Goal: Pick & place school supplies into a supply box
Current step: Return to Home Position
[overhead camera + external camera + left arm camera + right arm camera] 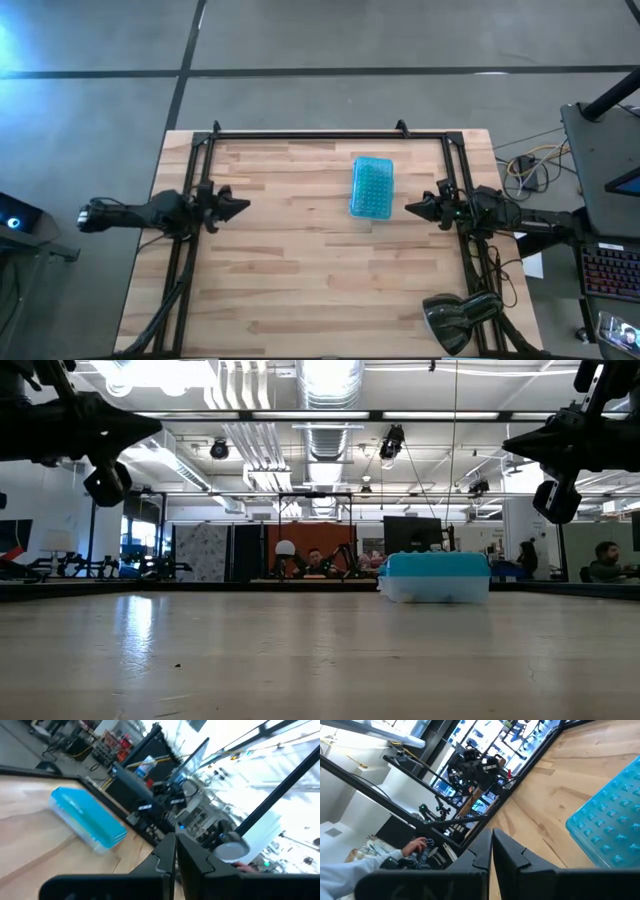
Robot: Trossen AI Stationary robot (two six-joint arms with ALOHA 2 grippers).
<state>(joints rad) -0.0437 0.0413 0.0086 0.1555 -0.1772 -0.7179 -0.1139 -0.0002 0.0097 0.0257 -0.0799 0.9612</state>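
one closed supply box (372,187) between left gripper (243,207), right gripper (410,208), both pinched

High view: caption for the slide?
Closed supply box on the table, nearer the right gripper than the left gripper; both shut, clear of it.

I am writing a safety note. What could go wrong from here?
1. The supply box lies close to the right gripper; a swing of that arm might push it.
2. Whether its lid is latched does not show; it might open when lifted.
The left gripper waits farther off.
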